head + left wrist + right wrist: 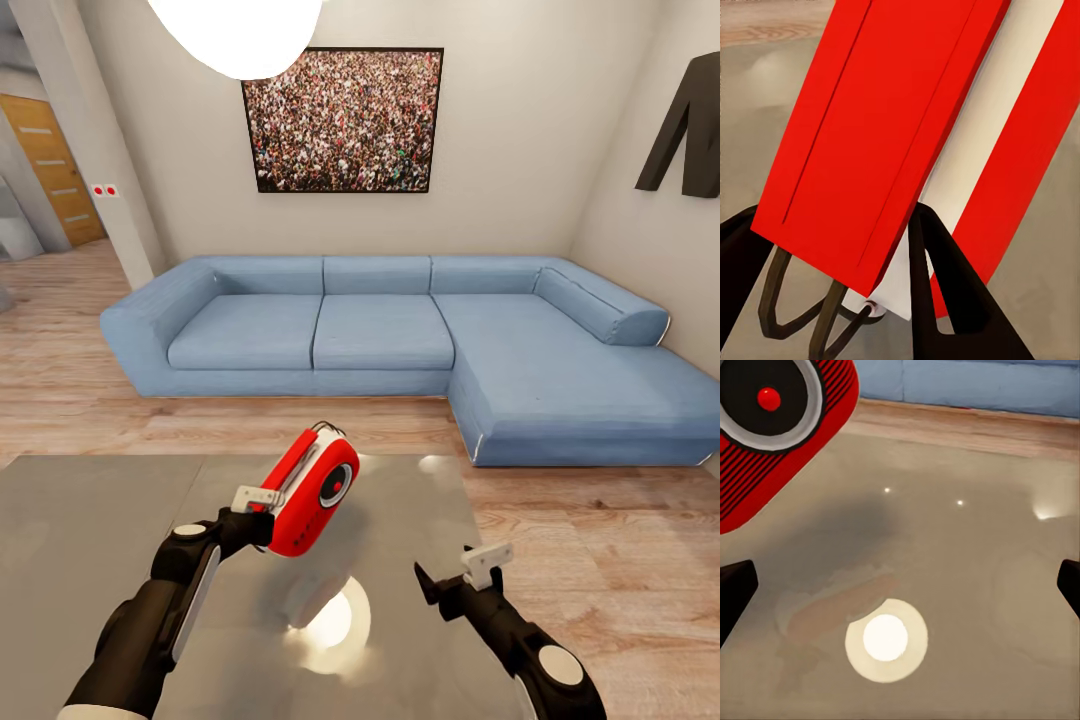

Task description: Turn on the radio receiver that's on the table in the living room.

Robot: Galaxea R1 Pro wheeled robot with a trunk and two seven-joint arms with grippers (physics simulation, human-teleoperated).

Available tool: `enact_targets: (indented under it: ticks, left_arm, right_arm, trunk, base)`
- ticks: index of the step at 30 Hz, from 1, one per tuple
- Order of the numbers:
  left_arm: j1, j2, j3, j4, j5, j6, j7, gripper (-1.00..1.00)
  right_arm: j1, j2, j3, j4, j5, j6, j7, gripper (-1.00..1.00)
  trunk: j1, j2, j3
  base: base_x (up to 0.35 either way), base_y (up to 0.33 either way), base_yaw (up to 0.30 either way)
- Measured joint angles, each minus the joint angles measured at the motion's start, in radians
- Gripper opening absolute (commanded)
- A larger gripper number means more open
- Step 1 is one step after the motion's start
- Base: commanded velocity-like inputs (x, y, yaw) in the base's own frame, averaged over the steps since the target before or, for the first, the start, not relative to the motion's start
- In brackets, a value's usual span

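The radio receiver [305,495] is red with a white side band and a round grey dial [336,484] that has a red centre. It hangs tilted above the glossy grey table [80,520]. My left gripper [262,505] is shut on its lower end. In the left wrist view the dark fingers [945,277] clamp the radio's red and white body [885,135]. My right gripper [458,575] stands open over the table to the right of the radio, holding nothing. The right wrist view shows the radio [772,427] with its dial [769,397] and the tabletop [967,555].
A blue L-shaped sofa [400,330] stands behind the table on the light wood floor [600,520]. On the beige walls hang a framed crowd picture [343,120] and a dark letter N [690,130]. A wooden door [45,160] is far left. A lamp's bright reflection [335,620] lies on the tabletop.
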Motion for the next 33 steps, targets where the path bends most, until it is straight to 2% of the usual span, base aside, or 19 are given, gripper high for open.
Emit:
enact_targets:
  ticks: [6,7,11,12,18,21,25,29,30,33]
  left_arm:
    - [0.000,-0.002,0.001,-0.002,0.001,0.001,0.001,-1.00]
    - [0.000,-0.005,0.001,-0.002,-0.001,0.000,0.001,-1.00]
    - [0.000,-0.012,0.001,0.001,0.001,0.002,0.002,-1.00]
    - [0.000,-0.015,0.002,0.006,0.000,0.002,0.003,-1.00]
    - [0.000,-0.015,0.003,0.007,-0.002,0.001,0.007,-1.00]
    - [0.000,-0.014,0.004,0.006,-0.004,-0.001,0.008,-1.00]
    - [0.000,-0.009,0.015,0.003,-0.002,-0.002,0.008,-1.00]
    - [0.000,-0.008,0.049,0.000,-0.010,-0.003,0.007,-1.00]
    - [0.000,-0.008,0.060,-0.002,-0.003,-0.002,0.005,-1.00]
    - [0.000,-0.008,0.064,-0.001,-0.003,-0.002,0.004,-1.00]
  right_arm:
    - [-0.036,0.000,0.000,0.000,0.001,0.030,-0.003,1.00]
    - [-0.070,0.000,0.000,0.000,0.001,0.088,-0.004,1.00]
    - [-0.112,-0.002,0.000,0.000,0.001,0.128,-0.004,1.00]
    - [-0.140,-0.002,0.000,-0.001,0.001,0.152,-0.003,1.00]
    - [-0.162,-0.002,0.000,-0.001,0.000,0.226,0.008,1.00]
    - [-0.167,-0.002,0.001,-0.002,-0.001,0.272,0.052,1.00]
    - [-0.169,-0.010,0.001,-0.002,0.000,0.317,0.215,1.00]
    - [-0.169,-0.034,0.000,-0.002,0.001,0.323,0.272,1.00]
    - [-0.169,-0.054,0.000,-0.002,0.001,0.324,0.288,1.00]
    - [-0.169,-0.064,0.000,-0.002,0.000,0.325,0.320,1.00]
  trunk:
    - [0.000,0.000,0.000]
    - [0.000,0.000,0.000]
    - [0.000,0.000,0.000]
    - [0.000,0.000,0.000]
    - [0.000,0.000,0.000]
    - [0.000,0.000,0.000]
    - [0.000,0.000,0.000]
    - [0.000,0.000,0.000]
    - [0.000,0.000,0.000]
    - [0.000,0.000,0.000]
  base:
    - [0.000,0.000,0.000]
    - [0.000,0.000,0.000]
    - [0.000,0.000,0.000]
    - [0.000,0.000,0.000]
    - [0.000,0.000,0.000]
    - [0.000,0.000,0.000]
    - [0.000,0.000,0.000]
    - [0.000,0.000,0.000]
    - [0.000,0.000,0.000]
    - [0.000,0.000,0.000]
